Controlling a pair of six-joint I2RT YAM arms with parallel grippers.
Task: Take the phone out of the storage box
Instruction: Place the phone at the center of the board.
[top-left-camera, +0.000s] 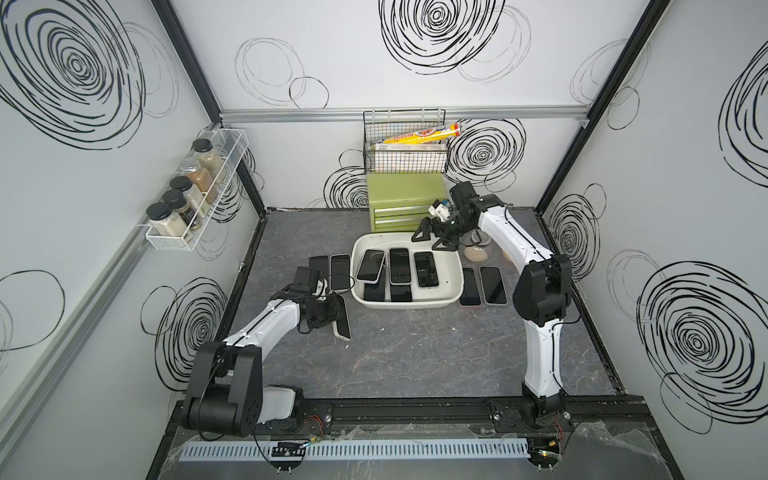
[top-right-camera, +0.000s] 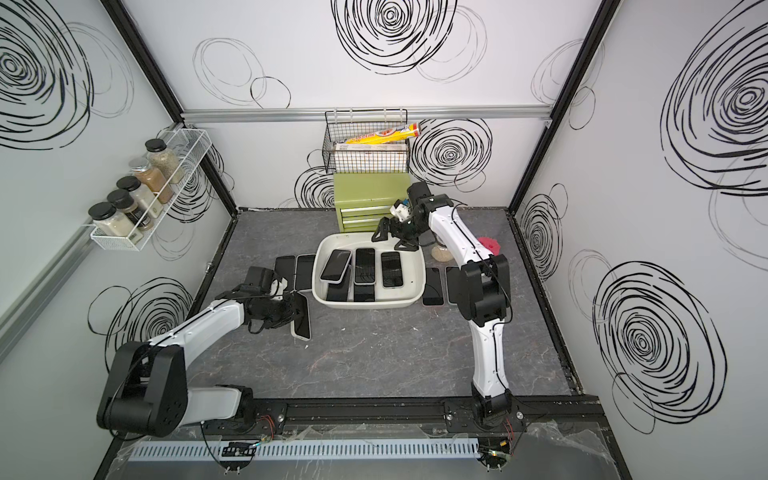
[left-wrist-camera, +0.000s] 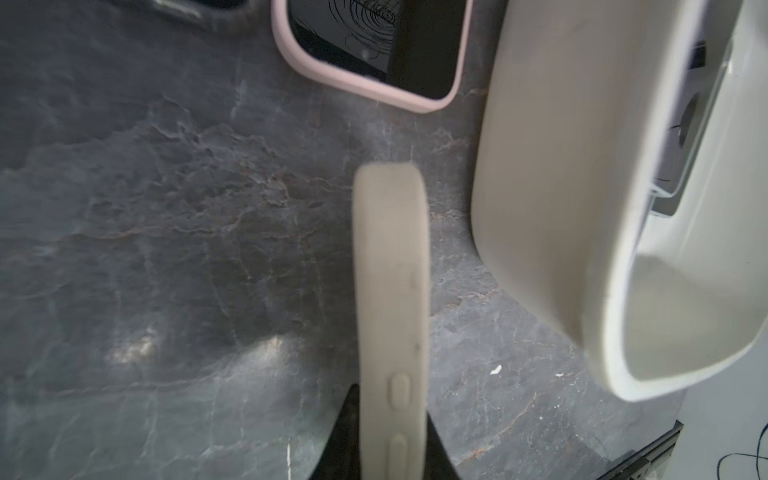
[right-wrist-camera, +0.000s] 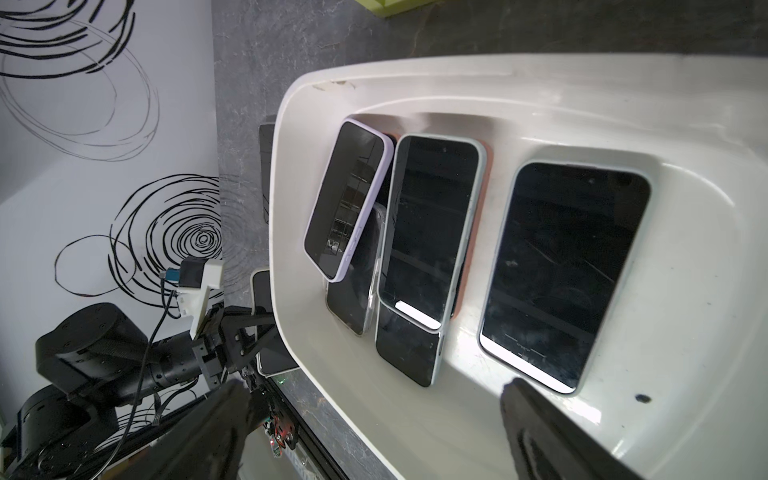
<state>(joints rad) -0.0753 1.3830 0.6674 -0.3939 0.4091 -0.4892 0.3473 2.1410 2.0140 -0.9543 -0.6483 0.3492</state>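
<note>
- We are clamping the left hand (top-left-camera: 336, 313) on a beige-cased phone (left-wrist-camera: 392, 270), beside the storage box (top-left-camera: 409, 304).
- We are holding the right hand (top-left-camera: 430, 242) wide apart, empty, above it.

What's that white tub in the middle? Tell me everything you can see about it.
The tub is a shallow off-white plastic basin, rectangular with rounded corners and a rolled rim, glossy and slightly scuffed. It sits flat on the grey table. At least five phones lie inside, screens up, some stacked on others. The open right hand hangs over its far rim; whether it touches can't be told.
</note>
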